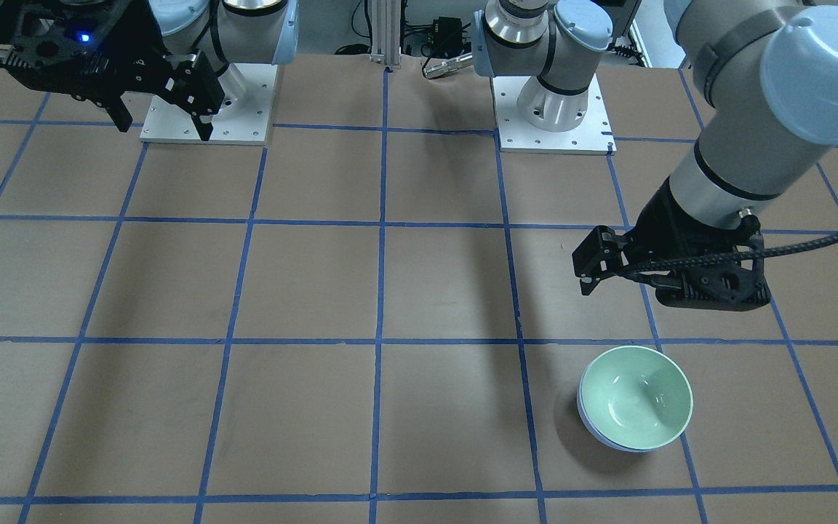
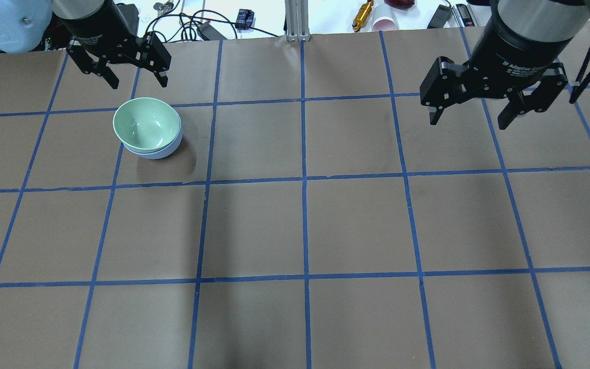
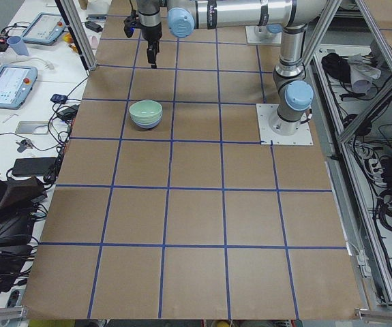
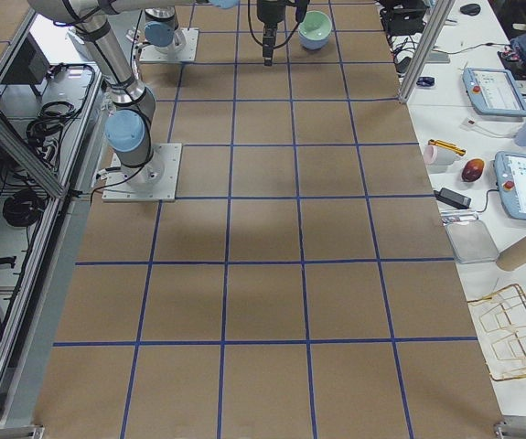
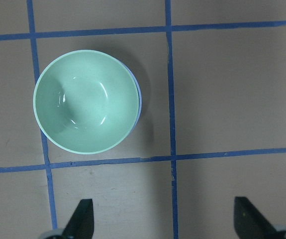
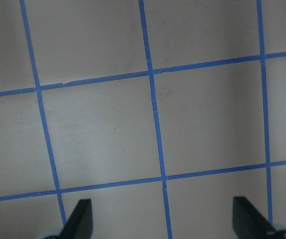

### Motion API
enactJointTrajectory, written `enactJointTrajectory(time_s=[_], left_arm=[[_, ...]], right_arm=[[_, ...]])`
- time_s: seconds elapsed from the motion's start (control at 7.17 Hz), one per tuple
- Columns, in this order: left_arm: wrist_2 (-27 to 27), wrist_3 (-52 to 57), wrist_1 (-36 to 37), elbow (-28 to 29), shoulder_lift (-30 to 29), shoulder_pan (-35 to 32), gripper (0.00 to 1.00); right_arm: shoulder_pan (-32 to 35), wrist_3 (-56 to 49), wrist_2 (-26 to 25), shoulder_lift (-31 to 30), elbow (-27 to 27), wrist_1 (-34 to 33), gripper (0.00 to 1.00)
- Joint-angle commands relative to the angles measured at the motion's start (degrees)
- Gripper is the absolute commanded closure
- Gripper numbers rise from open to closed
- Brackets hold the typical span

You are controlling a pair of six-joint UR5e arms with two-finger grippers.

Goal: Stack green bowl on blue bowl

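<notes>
Overhead view, upper left: I see the green bowl (image 2: 146,123) nested upright in the blue bowl (image 2: 164,152), of which only a thin lower-right crescent shows, on the blue-taped brown table (image 2: 305,230). My left gripper (image 2: 139,82) sits just above the stack in frame, jaws spread wide, empty. At upper right, my right gripper (image 2: 467,123) is likewise spread wide, holding nothing.

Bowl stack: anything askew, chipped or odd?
Nothing stands out. The green bowl sits upright, nested in the blue bowl, with blue showing only along one side. No chips or spills visible.
</notes>
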Motion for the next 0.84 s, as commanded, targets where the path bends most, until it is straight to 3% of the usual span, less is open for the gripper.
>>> enactJointTrajectory(time_s=[0.0, 0.7], left_arm=[[0.2, -1.6, -0.3, -0.3, 1.2, -2.1, 0.00], [0.2, -2.2, 0.8, -2.4, 3.0, -2.9, 0.00]], right_arm=[[0.0, 0.0, 0.0, 0.0, 0.0, 0.0, 0.00], [0.0, 0.0, 0.0, 0.0, 0.0, 0.0, 0.00]])
